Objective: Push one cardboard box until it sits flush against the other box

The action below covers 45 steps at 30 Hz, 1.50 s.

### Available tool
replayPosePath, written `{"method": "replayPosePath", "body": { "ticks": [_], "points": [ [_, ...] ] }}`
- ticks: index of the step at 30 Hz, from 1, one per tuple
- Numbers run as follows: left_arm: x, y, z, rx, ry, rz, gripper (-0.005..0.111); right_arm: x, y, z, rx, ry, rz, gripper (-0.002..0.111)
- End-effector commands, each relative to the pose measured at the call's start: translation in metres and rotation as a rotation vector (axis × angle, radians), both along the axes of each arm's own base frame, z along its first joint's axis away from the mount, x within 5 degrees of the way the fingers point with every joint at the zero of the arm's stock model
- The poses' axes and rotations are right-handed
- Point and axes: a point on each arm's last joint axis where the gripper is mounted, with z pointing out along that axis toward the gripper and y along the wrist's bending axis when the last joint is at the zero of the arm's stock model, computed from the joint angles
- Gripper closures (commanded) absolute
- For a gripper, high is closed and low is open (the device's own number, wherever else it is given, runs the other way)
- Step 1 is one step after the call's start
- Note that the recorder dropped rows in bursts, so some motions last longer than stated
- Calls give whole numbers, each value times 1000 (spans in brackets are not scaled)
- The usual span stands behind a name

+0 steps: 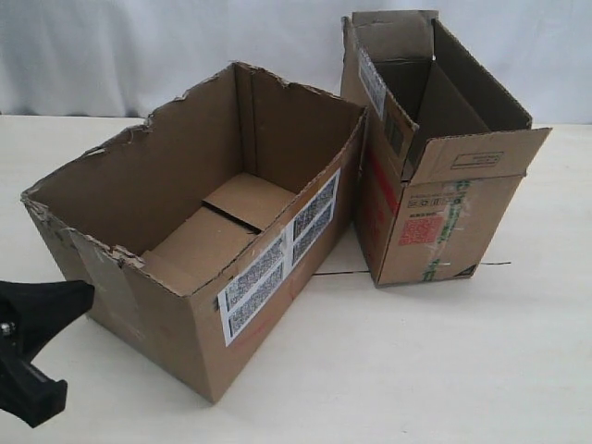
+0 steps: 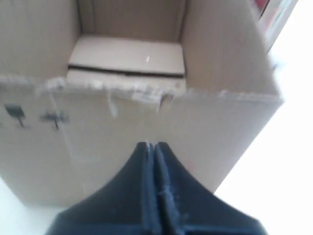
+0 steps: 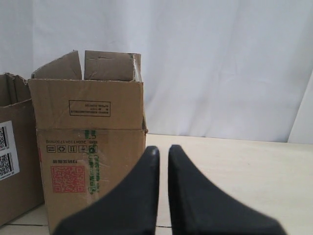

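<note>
The wide, low cardboard box (image 1: 268,277) with a ragged torn rim and white barcode labels stands left of centre, open and empty. My left gripper (image 1: 85,294) is shut, and its tip presses against that box's near-left side, below the torn rim (image 2: 122,122); the tip (image 2: 152,145) shows nothing held. The other box (image 1: 435,222), taller with flaps and a red square label, stands to the right. Their far corners nearly meet, and a wedge of table shows between them nearer the front. My right gripper (image 3: 163,148) hovers well above the table, facing the other box (image 3: 88,147), fingers almost together, empty; it is outside the exterior view.
Both boxes rest on a pale table (image 1: 416,370). A white curtain (image 1: 139,46) hangs behind. A thin dark line (image 1: 499,264) crosses the table by the taller carton's base. An edge of the wide box (image 3: 10,166) shows in the right wrist view.
</note>
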Motion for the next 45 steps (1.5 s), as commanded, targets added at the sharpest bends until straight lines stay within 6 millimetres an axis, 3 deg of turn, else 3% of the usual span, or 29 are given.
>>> {"method": "replayPosePath", "body": {
  "ticks": [1, 4, 7, 13, 19, 22, 26, 29, 33, 37, 42, 45],
  "points": [
    [-5, 3, 32, -60, -97, -13, 107, 0, 0, -1, 0, -1, -6, 103],
    [-4, 1, 57, -90, -137, -18, 107, 0, 0, -1, 0, -1, -6, 103],
    [0, -2, 65, -56, -103, -30, 107, 0, 0, -1, 0, -1, -6, 103],
    [31, -10, 84, 66, -115, 11, 107, 0, 0, -1, 0, -1, -6, 103],
    [63, 2, 103, 301, 31, 151, 107, 0, 0, -1, 0, -1, -6, 103],
    [83, 23, 108, 399, 41, 361, 107, 0, 0, -1, 0, -1, -6, 103],
    [105, 56, 93, 486, 141, 574, 107, 0, 0, -1, 0, -1, -6, 103],
    [128, 75, 71, 388, 238, 515, 107, 0, 0, -1, 0, -1, -6, 103],
    [133, 95, 61, 215, 317, 468, 107, 0, 0, -1, 0, -1, -6, 103],
    [137, 94, 67, 63, 254, 322, 107, 0, 0, -1, 0, -1, -6, 103],
    [156, 94, 36, 45, 351, 264, 107, 0, 0, -1, 0, -1, -6, 103],
    [158, 91, 32, 8, 373, 237, 107, 0, 0, -1, 0, -1, -6, 103]
  ]
}}
